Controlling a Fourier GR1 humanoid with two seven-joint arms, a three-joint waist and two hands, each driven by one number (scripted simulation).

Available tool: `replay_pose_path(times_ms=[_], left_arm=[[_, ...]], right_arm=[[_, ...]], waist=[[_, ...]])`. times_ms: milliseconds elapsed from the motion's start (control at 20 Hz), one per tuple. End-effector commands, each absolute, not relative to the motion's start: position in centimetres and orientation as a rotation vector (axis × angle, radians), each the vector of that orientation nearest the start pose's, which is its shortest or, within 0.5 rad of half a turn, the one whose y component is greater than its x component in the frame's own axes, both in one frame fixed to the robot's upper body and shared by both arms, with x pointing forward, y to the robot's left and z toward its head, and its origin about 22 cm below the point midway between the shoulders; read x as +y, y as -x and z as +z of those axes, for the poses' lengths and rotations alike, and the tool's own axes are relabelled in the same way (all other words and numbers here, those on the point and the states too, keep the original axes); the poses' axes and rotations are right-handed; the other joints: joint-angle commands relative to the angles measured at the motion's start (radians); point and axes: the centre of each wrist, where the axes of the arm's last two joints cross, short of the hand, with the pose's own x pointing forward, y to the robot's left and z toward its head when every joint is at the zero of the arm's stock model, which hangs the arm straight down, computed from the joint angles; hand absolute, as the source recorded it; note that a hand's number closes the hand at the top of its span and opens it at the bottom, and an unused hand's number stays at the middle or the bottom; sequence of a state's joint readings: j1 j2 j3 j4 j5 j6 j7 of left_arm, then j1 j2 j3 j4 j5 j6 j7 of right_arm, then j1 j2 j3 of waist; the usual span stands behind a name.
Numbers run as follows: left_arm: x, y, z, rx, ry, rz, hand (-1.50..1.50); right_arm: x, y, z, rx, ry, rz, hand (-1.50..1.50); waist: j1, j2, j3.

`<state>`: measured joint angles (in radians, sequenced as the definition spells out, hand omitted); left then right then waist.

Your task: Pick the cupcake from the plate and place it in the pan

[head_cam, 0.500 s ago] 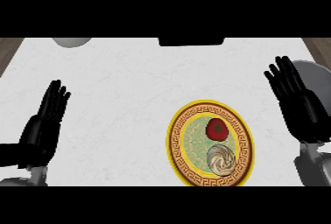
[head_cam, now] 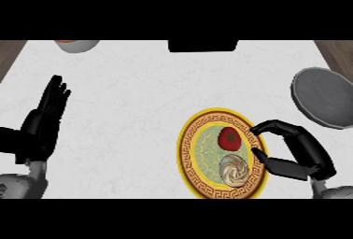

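Beige swirled cupcake [head_cam: 233, 170] sat at the plate's [head_cam: 190, 140] six o'clock; your right hand [head_cam: 298, 154] curled empty at three. It looked light and soft, so take its base. Left hand [head_cam: 43, 122] rested open.

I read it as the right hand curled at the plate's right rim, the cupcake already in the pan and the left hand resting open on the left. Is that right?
Not quite: the head view shows the cupcake on the plate, beside a red item; the grey pan holds nothing visible. The rest stands: the right hand is curled at the plate's right rim, and the left hand rests open on the left.
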<state>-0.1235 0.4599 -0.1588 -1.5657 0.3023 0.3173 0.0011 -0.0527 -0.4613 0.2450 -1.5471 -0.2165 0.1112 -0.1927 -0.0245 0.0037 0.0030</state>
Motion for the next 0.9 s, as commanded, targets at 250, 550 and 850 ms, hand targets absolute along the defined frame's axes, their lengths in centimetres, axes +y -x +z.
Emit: replay_pose_path(times_ms=[250,550,850], left_arm=[[28.5,-27.7,5.2,-1.616,-0.237,-0.017,0.00],[28.9,-27.9,4.9,-1.613,-0.239,-0.026,0.00],[28.6,-28.8,5.5,-1.625,-0.226,-0.047,0.00]], right_arm=[[-35.1,-18.2,5.0,-1.869,0.320,0.697,-1.50],[-36.0,-18.4,13.2,-1.657,0.389,1.046,-1.50],[-32.5,-18.5,20.9,-1.549,0.457,1.098,-1.50]], waist=[[-0.018,-0.011,-0.004],[-0.005,-0.008,-0.007],[0.017,-0.005,-0.006]])
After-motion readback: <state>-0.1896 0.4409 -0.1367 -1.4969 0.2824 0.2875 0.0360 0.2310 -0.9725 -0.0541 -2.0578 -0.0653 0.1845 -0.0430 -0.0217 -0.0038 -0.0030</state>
